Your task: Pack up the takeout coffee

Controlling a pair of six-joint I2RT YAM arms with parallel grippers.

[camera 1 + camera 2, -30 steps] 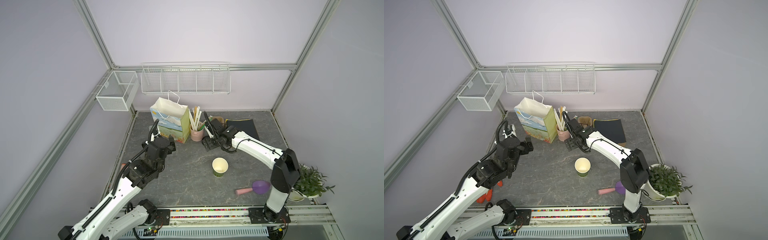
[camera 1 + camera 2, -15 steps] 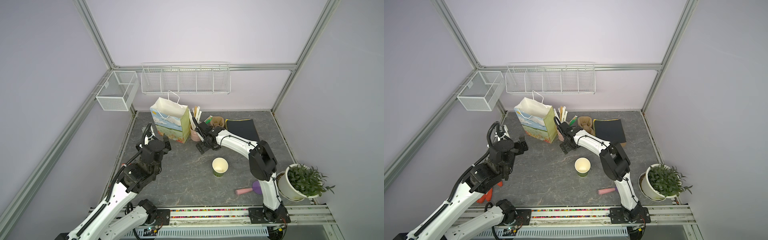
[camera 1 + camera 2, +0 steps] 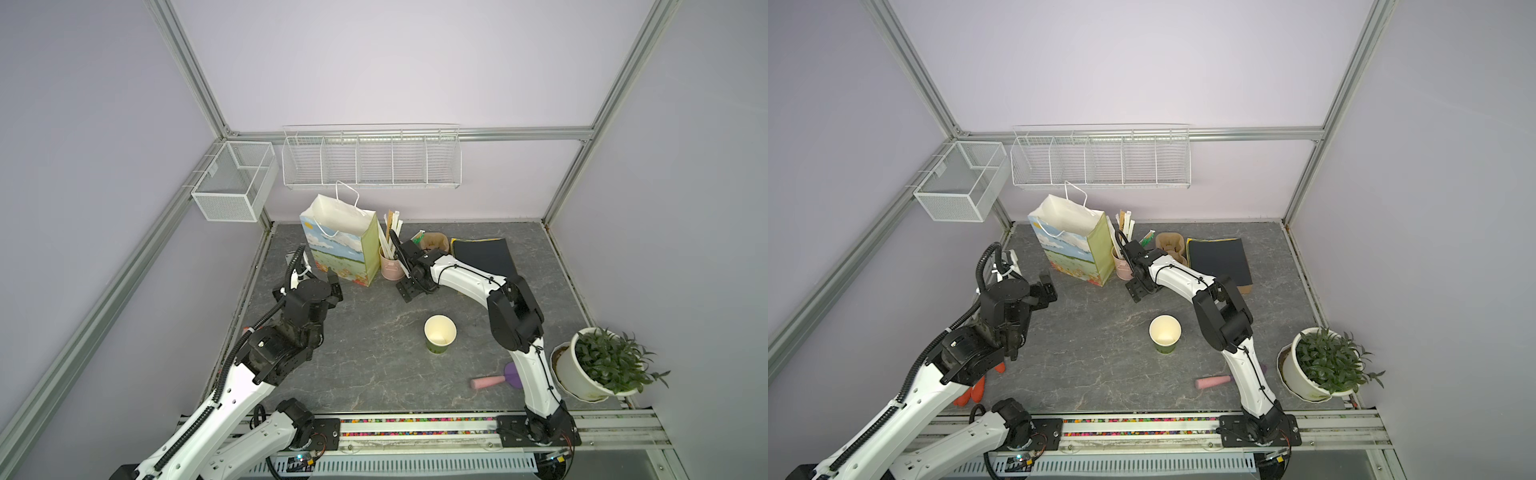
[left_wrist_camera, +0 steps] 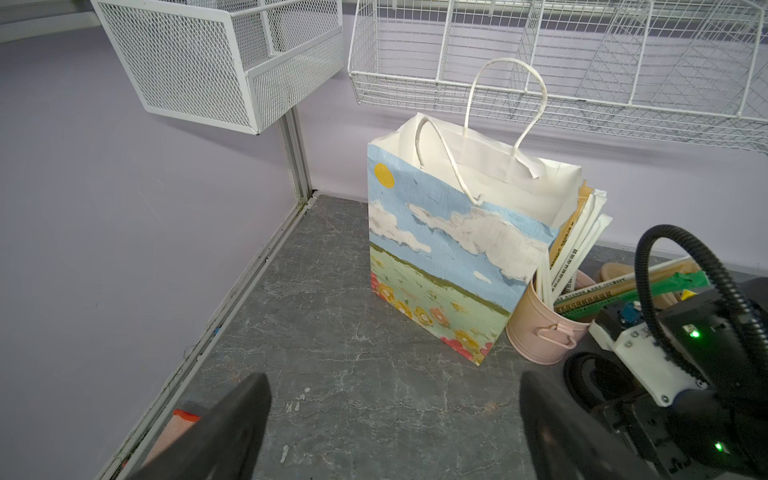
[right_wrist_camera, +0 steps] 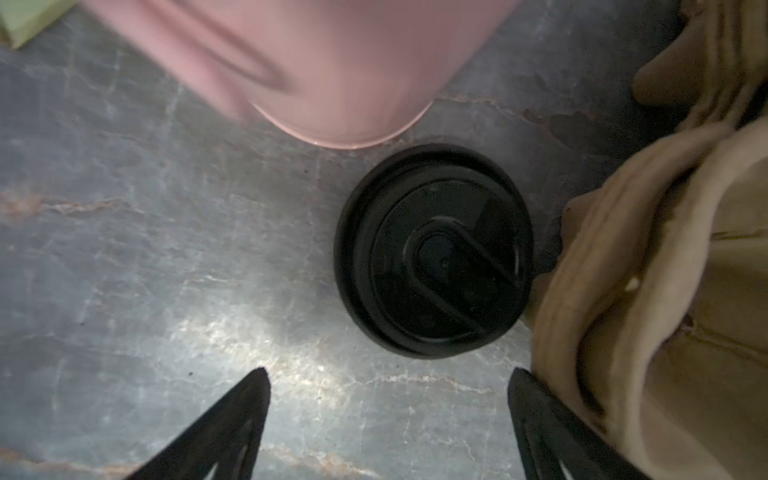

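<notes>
**Lid [image 5: 434,251] fetch comes first, packing later**

Nearest the front rail, a pink-handled scoop [image 3: 490,381] and a potted plant [image 3: 598,365] sit off to the right, well apart from the work. At mid-tabletop [image 3: 365,374] the cup [image 3: 439,338] stands upright and uncapped. Nothing touches it, and there is bare stone all round.

Further in, the left claw [image 4: 395,386] hangs near the tabletop's left edge. Its jaws are spread wide and empty, and it faces the bag [image 4: 449,266]. The right claw [image 5: 388,374] hovers low, also wide open and empty, just short of the lid. The lid lies flat on the stone, just beside the pink bucket [image 5: 332,62] and touching or all but touching a brown cardboard carrier [image 5: 665,270].

The step in hand looks like collecting the lid to cap the cup. The next move calls for straddling the thin rim low against the stone. The carrier crowds one jaw's path and the bucket blocks the far side, so room is tight there. The side towards the claw is open.

At the back the bag stands open-mouthed, its handles rising close under the wire shelf [image 3: 370,162]. Lowering the cup in will probably leave little headroom.
</notes>
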